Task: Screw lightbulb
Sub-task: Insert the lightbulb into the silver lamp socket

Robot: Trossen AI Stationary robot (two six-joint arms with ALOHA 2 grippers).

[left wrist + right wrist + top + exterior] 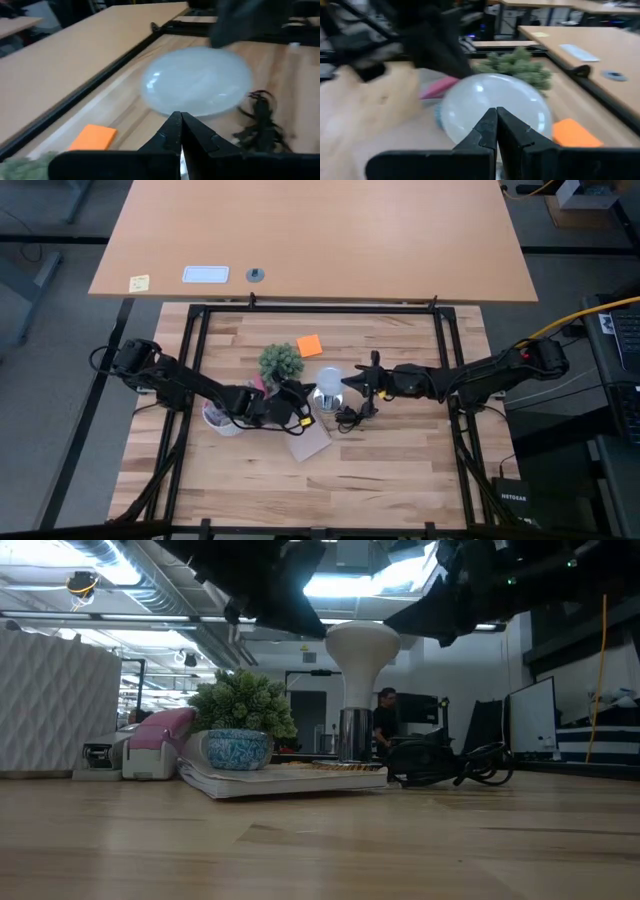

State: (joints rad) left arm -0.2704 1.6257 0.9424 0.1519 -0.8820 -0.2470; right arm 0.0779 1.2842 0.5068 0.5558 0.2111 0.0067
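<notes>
Lightbulb [361, 650] stands upright — globe up, base down — between closed, empty left gripper [303, 406] and right gripper [347, 380].

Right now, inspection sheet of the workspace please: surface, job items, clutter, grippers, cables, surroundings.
Surface: wooden table, black frame.
Job's things: lightbulb upright, globe up, base in shiny socket.
Clutter: potted plant, orange note, book, pink-topped item.
Grippers: left gripper and right gripper flank the bulb, jaws shut, holding nothing.
Cables: black cord bunched beside socket.
Surroundings: second table behind; person in background.
</notes>
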